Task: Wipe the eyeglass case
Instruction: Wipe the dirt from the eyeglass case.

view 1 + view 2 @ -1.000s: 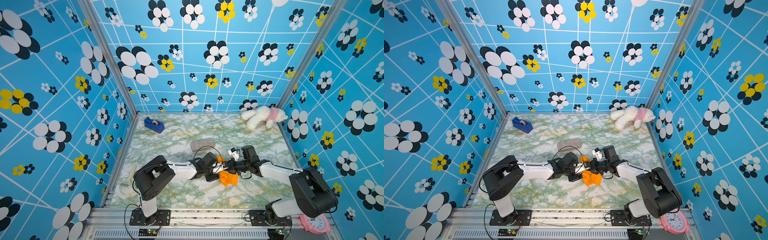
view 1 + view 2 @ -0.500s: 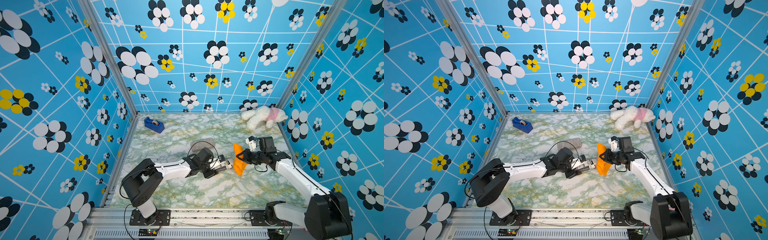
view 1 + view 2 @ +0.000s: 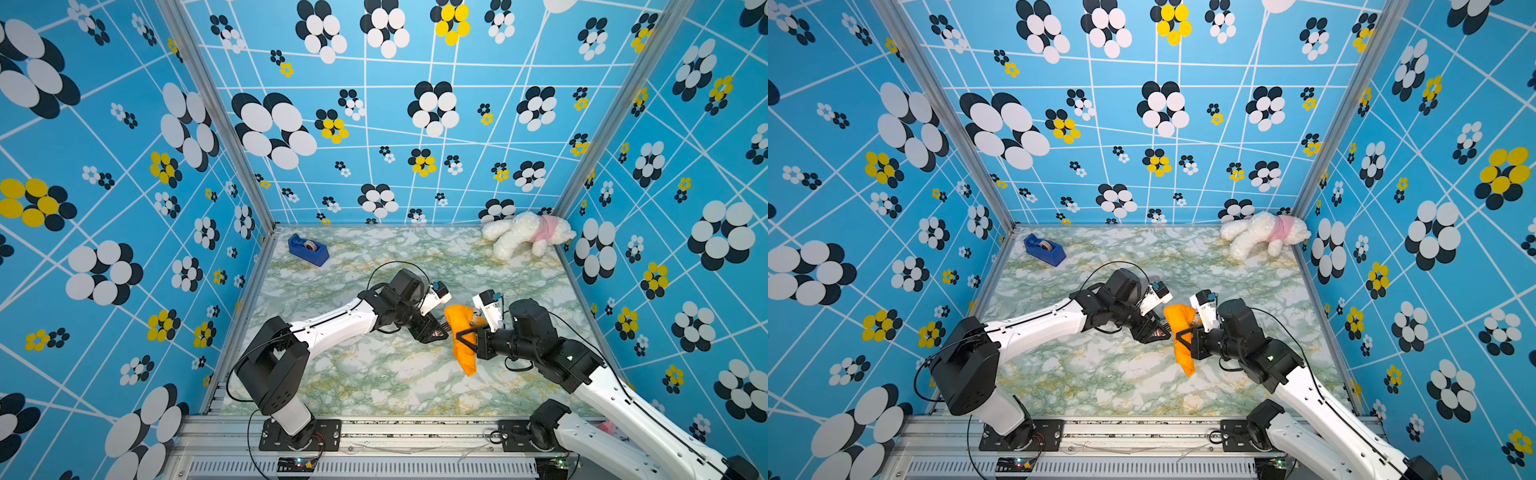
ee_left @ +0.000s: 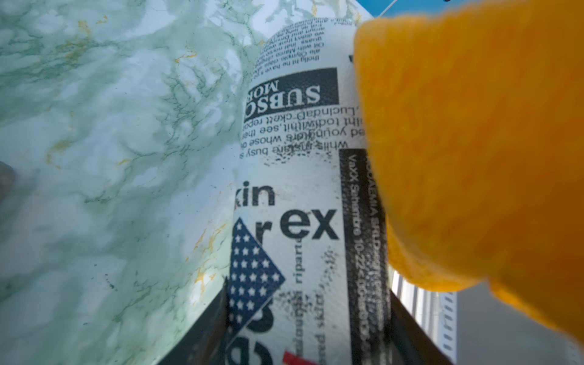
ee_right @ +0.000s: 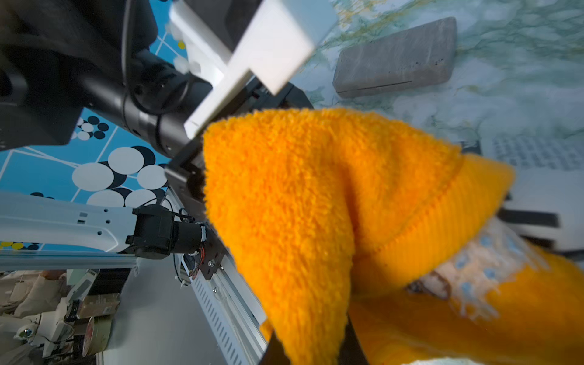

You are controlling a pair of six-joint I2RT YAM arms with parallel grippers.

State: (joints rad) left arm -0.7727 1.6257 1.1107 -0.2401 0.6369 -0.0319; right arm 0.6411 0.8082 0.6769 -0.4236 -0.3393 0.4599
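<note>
From the left wrist the cloth [image 4: 474, 142] is a blur over one long side of the case [image 4: 294, 205], whose near end runs off the picture. In both top views the cloth [image 3: 462, 338] [image 3: 1183, 345] and the left tool [image 3: 434, 331] cover nearly all of the case; the speck left beside the cloth is too small to read. From the right wrist the cloth [image 5: 284, 205] buries the right tool's [image 5: 316, 344] tips, and a pale blue-dotted patch [image 5: 480, 268] in its folds is too blurred to name.

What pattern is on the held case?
Case: black-on-white newsprint with a flag patch; best in left wrist view.
</note>
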